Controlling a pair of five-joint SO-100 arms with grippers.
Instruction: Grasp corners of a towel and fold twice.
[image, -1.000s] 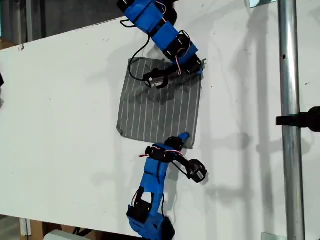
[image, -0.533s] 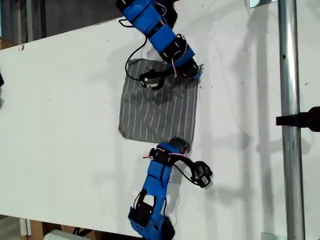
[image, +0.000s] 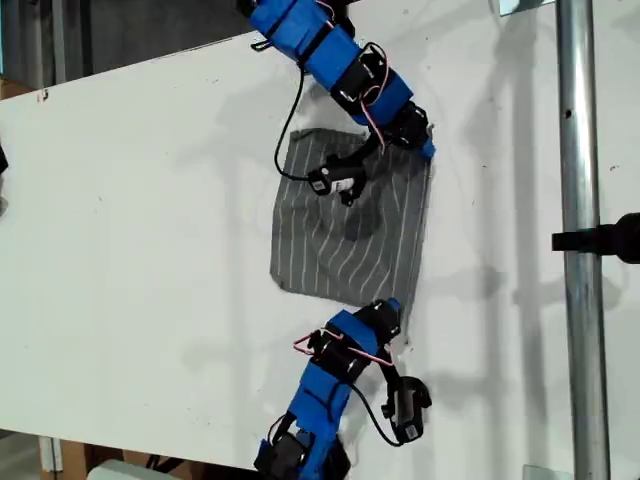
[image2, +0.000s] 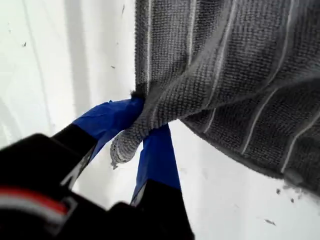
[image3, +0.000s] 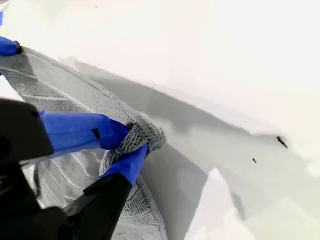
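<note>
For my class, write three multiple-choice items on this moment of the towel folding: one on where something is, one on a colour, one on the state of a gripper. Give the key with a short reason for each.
1. In the exterior view, the metal pole stands
A. at the view's right
B. at the view's left
C. across the towel

2. The towel's stripes are
A. red
B. white
C. yellow

3. My first gripper is
A. open above the table
B. shut on nothing
C. shut on a towel corner

Key:
1 A: the metal pole runs down the view's right, clear of the towel.
2 B: narrow white lines cross the grey cloth.
3 C: my first gripper pinches a bunched corner; my second gripper does likewise.
</note>
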